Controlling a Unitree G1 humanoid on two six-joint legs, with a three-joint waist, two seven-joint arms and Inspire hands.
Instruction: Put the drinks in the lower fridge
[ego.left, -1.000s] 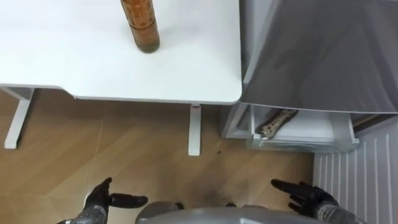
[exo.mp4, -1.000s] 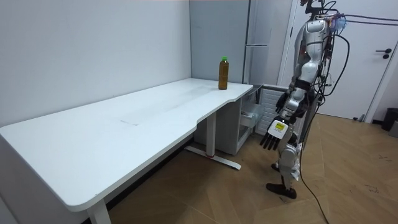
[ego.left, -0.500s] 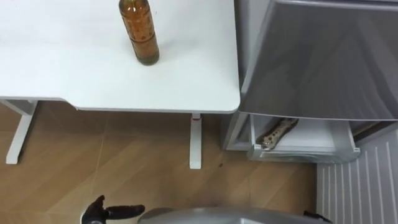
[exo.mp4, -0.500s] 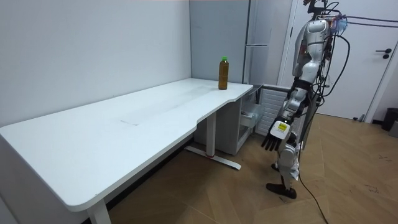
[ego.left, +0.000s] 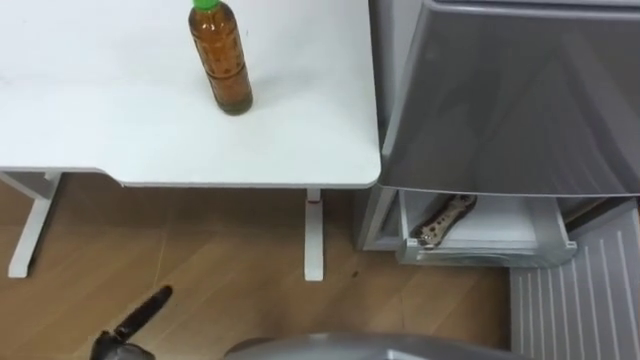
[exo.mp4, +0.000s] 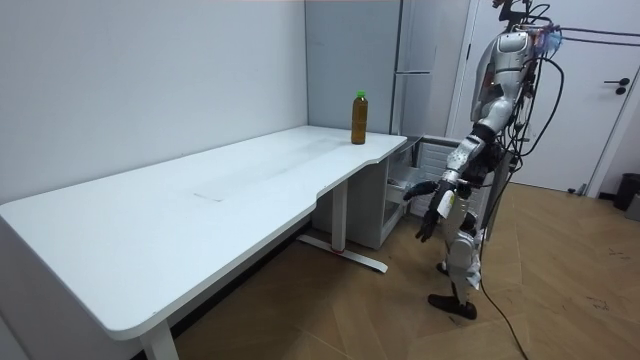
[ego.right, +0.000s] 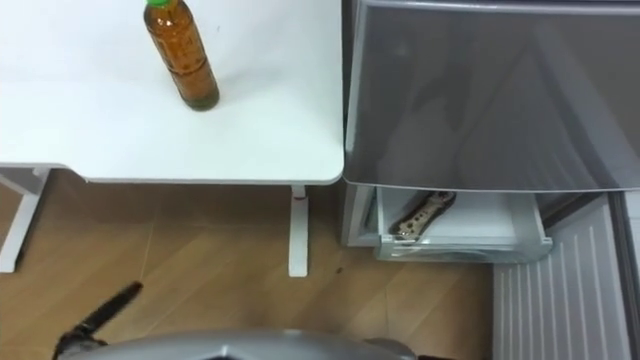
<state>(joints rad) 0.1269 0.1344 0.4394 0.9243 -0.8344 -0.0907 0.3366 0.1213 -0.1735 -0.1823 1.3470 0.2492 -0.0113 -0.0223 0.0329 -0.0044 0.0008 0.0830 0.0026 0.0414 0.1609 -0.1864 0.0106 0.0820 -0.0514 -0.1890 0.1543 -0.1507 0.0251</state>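
A bottle (ego.left: 220, 60) of amber drink with a green cap stands upright on the white table (ego.left: 120, 130), near its right end; it also shows as the bottle (exo.mp4: 359, 118) in the room view. Right of the table is the grey fridge (ego.left: 500, 100). Its lower compartment (ego.left: 480, 225) is open, and a brownish thing (ego.left: 445, 216) lies inside. My left hand (ego.left: 125, 335) is low at the bottom left over the floor, with straight fingers and nothing in it, far from the bottle. In the room view the left hand (exo.mp4: 432, 208) is held forward at hip height.
The lower fridge door (ego.left: 580, 300), ribbed on the inside, stands open at the bottom right. A white table leg (ego.left: 314, 235) stands on the wooden floor (ego.left: 200, 250) just left of the fridge. I stand on that floor in front of the fridge and the table's end.
The left arm has swung forward and up in the room view. In the eye view both hands have slipped toward the bottom edge, and the right hand has gone out of the picture.
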